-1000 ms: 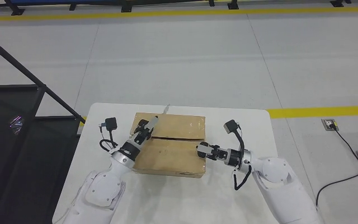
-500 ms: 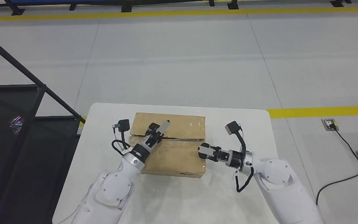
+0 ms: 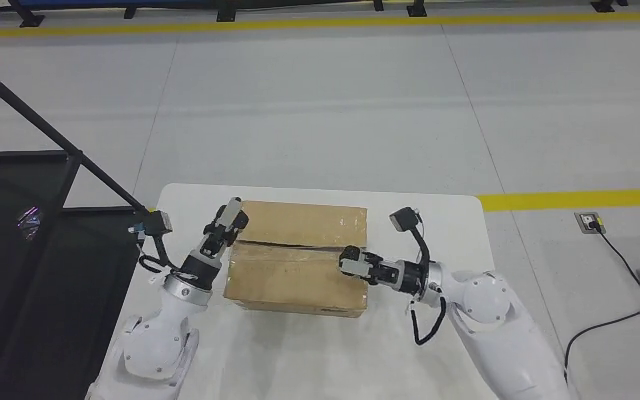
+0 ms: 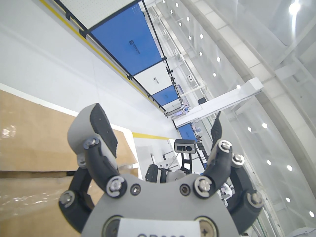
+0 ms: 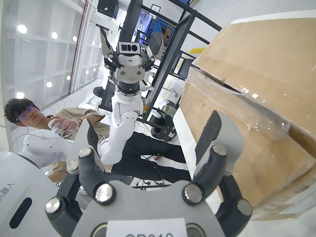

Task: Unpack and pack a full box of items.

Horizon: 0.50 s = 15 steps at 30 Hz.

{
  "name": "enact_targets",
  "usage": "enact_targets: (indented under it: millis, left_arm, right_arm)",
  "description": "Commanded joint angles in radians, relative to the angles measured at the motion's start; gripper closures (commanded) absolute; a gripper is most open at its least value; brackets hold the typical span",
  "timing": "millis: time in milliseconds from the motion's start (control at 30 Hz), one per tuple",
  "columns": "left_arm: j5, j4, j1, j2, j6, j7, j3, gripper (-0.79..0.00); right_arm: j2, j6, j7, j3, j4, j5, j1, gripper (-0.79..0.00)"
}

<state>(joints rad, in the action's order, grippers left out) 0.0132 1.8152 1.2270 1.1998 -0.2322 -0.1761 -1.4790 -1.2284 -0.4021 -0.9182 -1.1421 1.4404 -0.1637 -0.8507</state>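
Left hand is tilted up with fingers apart, the box just beside it on the bench. Right hand is holding its fingers apart too, the box's taped end just beside one finger.

No legible text or number on the box

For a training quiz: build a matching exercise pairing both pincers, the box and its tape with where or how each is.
1 left pincer
2 right pincer
3 cardboard box
4 clear tape

A stuck over a box seam
B open, by the box's right end
C flaps down, on the table
D open, by the box's left end

Pairs: 1-D, 2-B, 3-C, 4-A
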Motion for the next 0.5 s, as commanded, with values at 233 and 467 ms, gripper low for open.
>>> enact_targets:
  millis: [233,467]
  left_arm:
    - [-0.069,-0.084,0.117,-0.014,-0.056,-0.047,-0.160,-0.785]
    - [-0.089,-0.111,0.141,-0.015,-0.079,-0.072,-0.170,-0.785]
  right_arm:
    - [-0.048,0.076,0.020,0.165,-0.197,0.041,0.190,-0.785]
    - [-0.074,0.136,0.031,0.212,-0.304,0.008,0.260,-0.785]
